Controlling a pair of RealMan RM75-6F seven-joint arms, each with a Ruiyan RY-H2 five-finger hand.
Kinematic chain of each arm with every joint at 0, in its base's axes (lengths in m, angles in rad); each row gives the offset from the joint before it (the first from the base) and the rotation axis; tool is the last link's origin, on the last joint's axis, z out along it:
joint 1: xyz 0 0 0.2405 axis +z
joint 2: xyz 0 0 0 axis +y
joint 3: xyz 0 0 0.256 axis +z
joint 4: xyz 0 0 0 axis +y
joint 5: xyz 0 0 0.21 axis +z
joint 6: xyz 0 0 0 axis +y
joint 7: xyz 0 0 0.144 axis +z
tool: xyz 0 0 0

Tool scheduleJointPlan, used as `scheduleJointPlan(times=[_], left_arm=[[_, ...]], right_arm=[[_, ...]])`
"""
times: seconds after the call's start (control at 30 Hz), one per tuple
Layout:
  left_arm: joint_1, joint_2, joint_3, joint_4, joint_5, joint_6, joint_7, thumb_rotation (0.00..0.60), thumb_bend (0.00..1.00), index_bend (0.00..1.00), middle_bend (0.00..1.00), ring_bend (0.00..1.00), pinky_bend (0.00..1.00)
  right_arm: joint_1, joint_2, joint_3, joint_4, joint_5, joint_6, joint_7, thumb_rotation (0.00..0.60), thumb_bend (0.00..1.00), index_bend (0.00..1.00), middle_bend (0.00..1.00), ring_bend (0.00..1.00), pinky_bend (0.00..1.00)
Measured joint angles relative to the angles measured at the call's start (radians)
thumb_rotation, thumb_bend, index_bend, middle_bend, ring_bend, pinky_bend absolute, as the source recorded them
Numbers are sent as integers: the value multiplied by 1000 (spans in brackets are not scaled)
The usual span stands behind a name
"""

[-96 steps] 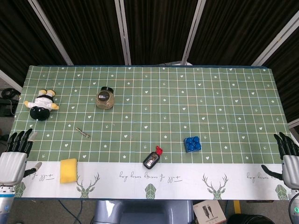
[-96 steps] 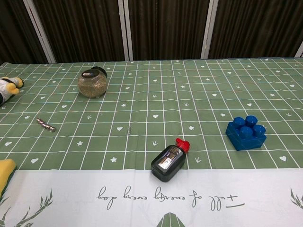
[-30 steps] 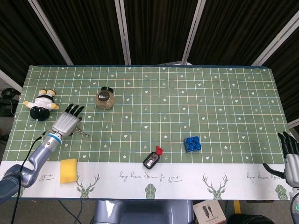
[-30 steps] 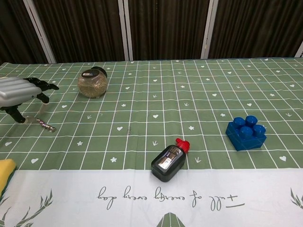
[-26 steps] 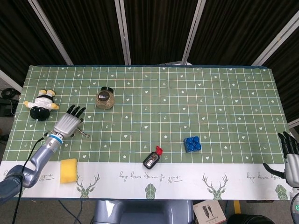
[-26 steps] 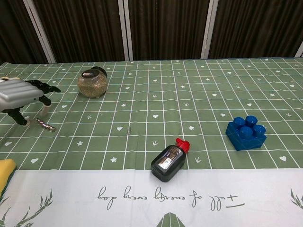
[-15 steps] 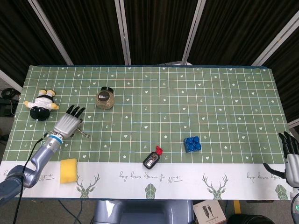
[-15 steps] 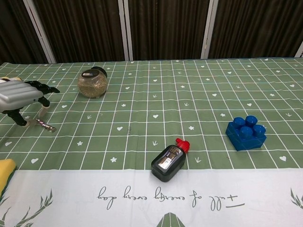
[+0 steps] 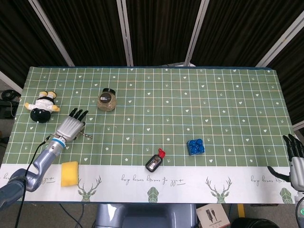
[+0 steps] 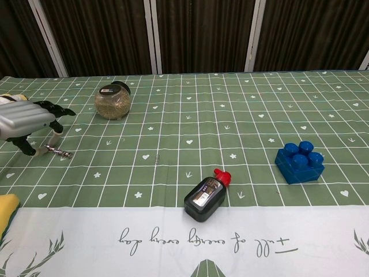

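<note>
My left hand (image 9: 70,127) hovers low over the left part of the green checked tablecloth (image 9: 190,104), fingers spread and curled down. In the chest view the left hand (image 10: 26,124) has its thumb and a fingertip on either side of the left end of a small metal screw bit (image 10: 59,152), which lies flat on the cloth. The head view shows the bit (image 9: 86,136) poking out to the right of the hand. My right hand (image 9: 295,161) stays at the table's right front corner, fingers apart, holding nothing.
A glass jar with a black lid (image 9: 106,100) stands behind the left hand. A plush toy (image 9: 42,107) lies at the far left, and a yellow sponge (image 9: 69,173) near the front edge. A black ink bottle with a red cap (image 10: 206,197) and a blue brick (image 10: 300,161) lie front centre-right.
The left hand came in from the front left corner to the screw bit and has sunk lower, its fingers now straddling the bit's left end. The right hand stayed put.
</note>
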Motion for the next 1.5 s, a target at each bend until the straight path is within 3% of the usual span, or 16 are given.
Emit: scheduleJointPlan(times=[0.37, 0.9, 1.5], left_arm=[[-14, 45, 1, -48, 27, 52, 38, 600, 433, 620, 0, 0, 0], [-146, 178, 15, -222, 221, 168, 287, 600, 437, 629, 0, 0, 0], [-325, 147, 78, -172, 483, 194, 557, 600, 445, 637, 0, 0, 0]], right_arm=[[-1, 2, -1, -6, -1, -3, 4, 600, 102, 62, 0, 0, 121], [1, 4, 0, -10, 2, -13, 30, 600, 102, 62, 0, 0, 121], [4, 10, 5, -21, 12, -27, 59, 600, 102, 62, 0, 0, 120]])
